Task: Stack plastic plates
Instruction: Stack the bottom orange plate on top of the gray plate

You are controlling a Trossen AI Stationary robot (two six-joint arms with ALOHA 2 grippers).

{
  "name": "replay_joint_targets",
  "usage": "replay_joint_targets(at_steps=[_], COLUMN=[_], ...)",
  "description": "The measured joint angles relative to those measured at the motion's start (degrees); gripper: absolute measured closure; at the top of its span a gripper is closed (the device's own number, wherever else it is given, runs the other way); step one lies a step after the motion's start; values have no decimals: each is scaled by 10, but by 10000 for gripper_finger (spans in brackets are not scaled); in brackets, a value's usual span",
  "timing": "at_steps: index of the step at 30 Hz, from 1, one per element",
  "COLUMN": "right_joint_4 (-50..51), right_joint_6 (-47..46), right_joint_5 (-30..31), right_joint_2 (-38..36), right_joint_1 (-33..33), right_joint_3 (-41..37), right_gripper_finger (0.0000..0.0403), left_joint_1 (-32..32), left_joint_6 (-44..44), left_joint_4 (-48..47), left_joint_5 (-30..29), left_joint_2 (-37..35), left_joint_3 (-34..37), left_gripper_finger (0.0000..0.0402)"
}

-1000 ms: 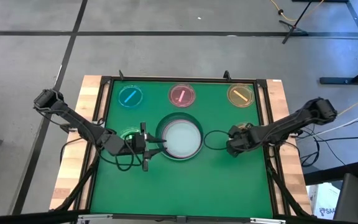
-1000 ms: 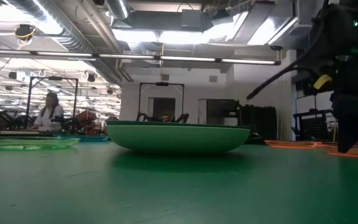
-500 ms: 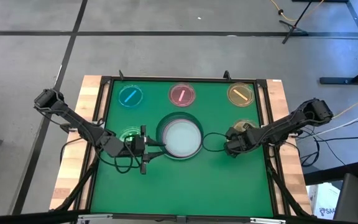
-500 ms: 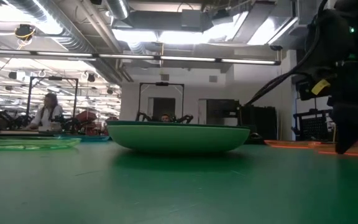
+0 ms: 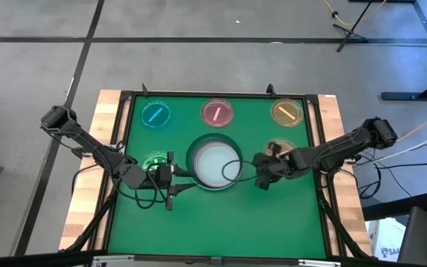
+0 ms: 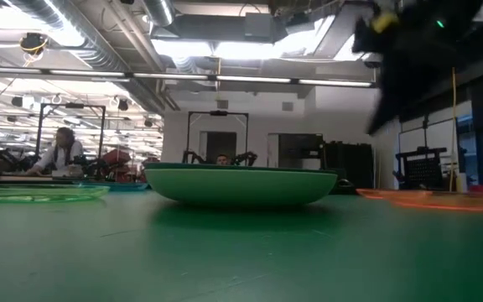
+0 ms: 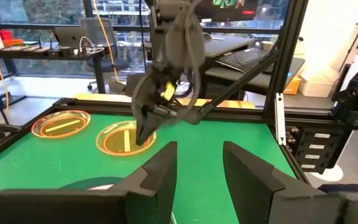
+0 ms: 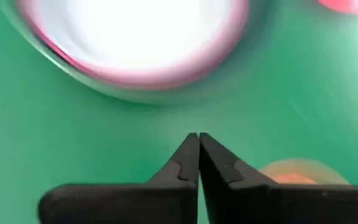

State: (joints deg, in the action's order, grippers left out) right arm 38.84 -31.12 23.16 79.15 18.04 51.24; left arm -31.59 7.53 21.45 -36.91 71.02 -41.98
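1. My right gripper [image 8: 198,144] is pinched closed on nothing, hanging over the green table [image 5: 221,215] just right of the stack of large plates [image 5: 215,164] at mid-table.
2. My left gripper [image 5: 170,187] is spread open at the stack's left side.
3. The high view shows the small blue plate [image 5: 155,115], pink plate [image 5: 218,113] and amber plate [image 5: 287,113] along the far edge.

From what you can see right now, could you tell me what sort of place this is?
Probably a robotics lab or workshop: exposed ceiling ducts, desks with a laptop behind the table, and a green mat in a black frame on a concrete floor.
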Motion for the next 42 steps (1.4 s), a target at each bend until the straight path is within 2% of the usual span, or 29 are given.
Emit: replay_joint_targets(at_steps=[4, 7, 11, 15, 19, 24, 28, 36, 42], right_joint_4=[-135, -164, -101, 13, 86, 73, 34, 0, -16], right_joint_6=[86, 118, 101, 19, -56, -94, -93, -93, -93], right_joint_5=[-2, -2, -14, -33, -37, -48, -37, 24, 28], right_joint_2=[6, 7, 5, 5, 5, 5, 6, 6, 5], right_joint_1=[0, 0, -1, -1, 0, -1, -1, -1, -5], right_joint_3=[1, 1, 1, 1, -21, -84, -125, -171, -198], right_gripper_finger=[398, 401, 394, 380, 339, 273, 246, 250, 321], left_joint_1=[-3, -8, -19, -25, -27, -27, -27, -21, -21], left_joint_6=[9, 10, 11, 13, 17, 27, 26, 26, 29], left_joint_4=[0, -1, -2, -2, -3, -2, -3, -3, -3], left_joint_5=[0, 0, 0, 0, 0, -1, -7, -16, -16], left_joint_2=[0, 0, 0, 0, 0, 2, 4, 4, 8], left_joint_3=[0, 0, 0, 0, 0, 0, 0, 0, 0], left_gripper_finger=[279, 279, 279, 279, 279, 279, 279, 279, 279])
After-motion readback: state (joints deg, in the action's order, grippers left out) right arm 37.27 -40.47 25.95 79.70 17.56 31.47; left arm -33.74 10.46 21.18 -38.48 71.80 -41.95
